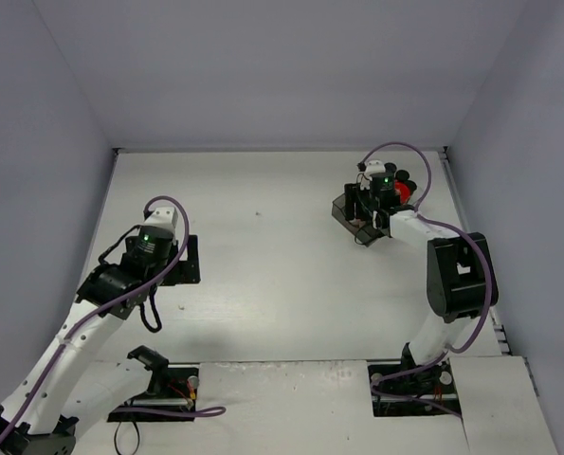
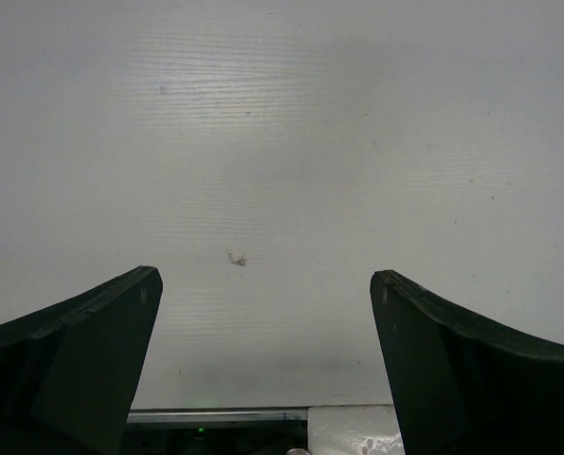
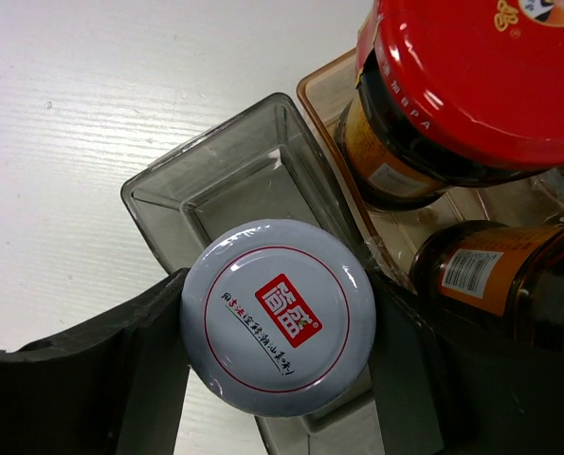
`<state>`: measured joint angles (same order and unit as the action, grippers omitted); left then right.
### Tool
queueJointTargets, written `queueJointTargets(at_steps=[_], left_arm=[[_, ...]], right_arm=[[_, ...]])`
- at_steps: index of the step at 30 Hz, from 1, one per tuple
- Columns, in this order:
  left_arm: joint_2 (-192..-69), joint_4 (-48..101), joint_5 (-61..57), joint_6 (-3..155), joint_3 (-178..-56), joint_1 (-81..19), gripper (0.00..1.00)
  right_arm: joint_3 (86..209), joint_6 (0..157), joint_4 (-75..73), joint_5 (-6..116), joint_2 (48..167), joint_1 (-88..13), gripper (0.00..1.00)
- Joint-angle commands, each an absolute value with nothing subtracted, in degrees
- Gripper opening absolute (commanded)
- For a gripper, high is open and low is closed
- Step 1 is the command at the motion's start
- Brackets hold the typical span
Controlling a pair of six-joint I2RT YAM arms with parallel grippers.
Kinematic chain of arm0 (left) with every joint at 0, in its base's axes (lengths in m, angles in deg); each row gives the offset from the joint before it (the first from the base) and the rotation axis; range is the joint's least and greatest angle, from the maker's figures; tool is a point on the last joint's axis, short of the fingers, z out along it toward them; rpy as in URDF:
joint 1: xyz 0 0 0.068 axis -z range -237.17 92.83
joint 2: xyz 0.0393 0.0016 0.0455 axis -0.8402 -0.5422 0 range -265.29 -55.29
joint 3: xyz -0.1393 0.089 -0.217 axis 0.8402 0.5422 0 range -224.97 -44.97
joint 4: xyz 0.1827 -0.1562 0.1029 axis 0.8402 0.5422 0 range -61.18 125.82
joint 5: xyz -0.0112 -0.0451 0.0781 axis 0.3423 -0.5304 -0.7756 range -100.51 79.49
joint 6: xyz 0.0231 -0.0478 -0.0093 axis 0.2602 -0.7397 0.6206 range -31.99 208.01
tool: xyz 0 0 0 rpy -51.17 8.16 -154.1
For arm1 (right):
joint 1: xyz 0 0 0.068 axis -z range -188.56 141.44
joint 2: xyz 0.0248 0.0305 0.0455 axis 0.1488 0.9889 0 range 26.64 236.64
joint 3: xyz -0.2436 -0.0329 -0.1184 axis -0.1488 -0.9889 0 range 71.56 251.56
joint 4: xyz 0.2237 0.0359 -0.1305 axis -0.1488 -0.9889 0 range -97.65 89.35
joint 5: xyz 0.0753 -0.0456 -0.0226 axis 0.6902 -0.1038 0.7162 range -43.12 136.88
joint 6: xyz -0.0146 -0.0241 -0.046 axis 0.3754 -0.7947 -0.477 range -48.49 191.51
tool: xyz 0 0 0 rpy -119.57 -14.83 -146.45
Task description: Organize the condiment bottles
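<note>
Your right hand (image 3: pixel 277 284) is closed on the white-lidded jar (image 3: pixel 277 318), one dark matte finger pressed against each side of the lid. The lid is a smooth, glossy disc with a thin red ring and a red square logo. It sits over the near end of the tray (image 3: pixel 158 204), a narrow rectangular trough of clear smoky-grey plastic with rounded corners. The lid hides the jar's body, so you cannot tell whether it rests on the tray floor.

Against the tray's right wall is an amber-tinted clear section (image 3: pixel 324 90). In it stands a dark glass jar with a shiny red lid (image 3: pixel 471 85) and a yellow-orange label. Just nearer in that section is a second dark jar (image 3: pixel 509 275) with an orange label and a barcode.

Your right arm is stretched far forward, its wrist bent down over the tray. Your left arm is folded back, well apart from the tray on the opposite side of the desk. Your left hand (image 2: pixel 264 277) points down at bare surface, its two broad dark fingers spread wide with nothing between them.

The desk (image 1: pixel 263 284) is white with a faint grain. Plain pale grey walls (image 1: pixel 263 66) enclose it on three sides.
</note>
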<state>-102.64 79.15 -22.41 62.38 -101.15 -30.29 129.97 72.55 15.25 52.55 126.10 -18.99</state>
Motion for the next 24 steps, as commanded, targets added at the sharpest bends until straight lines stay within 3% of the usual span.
queueJointTargets(at_steps=[1, 6, 9, 19, 24], left_arm=[[-102.3, 78.0, -23.3, 62.1, -101.3, -30.9, 0.97], [-101.9, 77.8, -23.0, 62.1, -100.6, -30.9, 0.97], [-101.8, 77.9, -22.7, 62.2, -100.7, -30.9, 0.97], [-100.5, 78.7, -22.1, 62.6, -102.2, -30.9, 0.97], [-99.7, 79.3, -21.7, 62.4, -103.1, -30.9, 0.97]], right_arm=[[130.8, 72.0, 22.6, 52.2, 124.1, -18.8, 0.42], [130.3, 72.1, 22.2, 52.5, 123.1, -18.9, 0.64], [131.1, 72.1, 20.5, 53.2, 122.4, -19.1, 0.72], [132.6, 72.0, 13.4, 52.5, 110.6, -20.5, 0.79], [134.9, 72.1, 5.7, 52.9, 101.3, -20.8, 0.90]])
